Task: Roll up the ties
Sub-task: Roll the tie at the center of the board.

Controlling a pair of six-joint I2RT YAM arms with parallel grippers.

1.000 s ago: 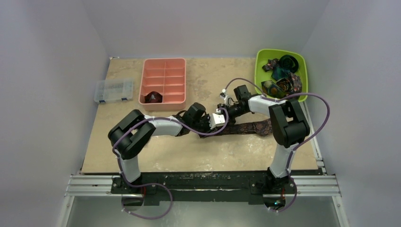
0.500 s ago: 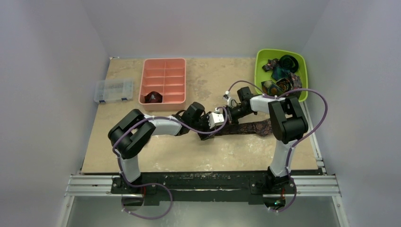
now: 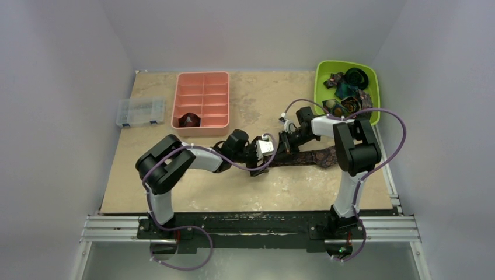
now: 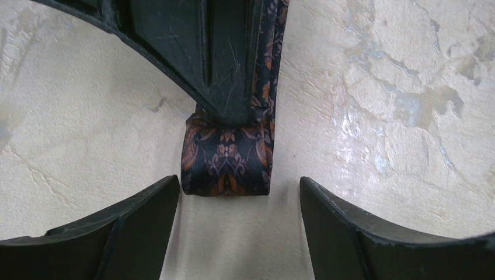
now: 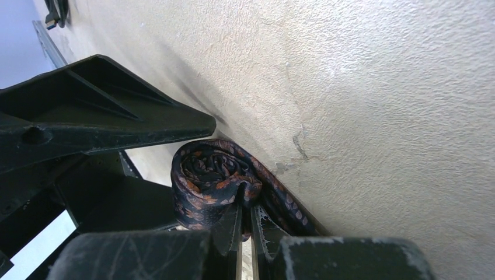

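- Since a second ago, the right gripper has been closed and the left gripper has been opened wider. The right gripper has been shifted slightly toward the right edge of the worktop.
- The right gripper's jaws are pressed together, and a turn of the coil is pinched between them. The coil is the rolled end of a dark brown-maroon patterned tie.
- The left gripper's jaws are spread, with one of its fingers set at each side of the coil. A gap is seen at both sides, so the coil is not touched by either.
- In the left wrist view, the right gripper's dark finger is seen lying over the coil, and the flat strip is seen running away alongside it.
- The coil is found on the worktop at about its middle. The unrolled length is laid flat from there toward the right edge.
- A pink tray with eight compartments is placed near the far edge, left of centre. One rolled tie is seen in its near-left compartment.
- A green bin is set at the far right corner, and several rolled ties are held in it.
- A clear box is placed by the left edge, beside the tray.
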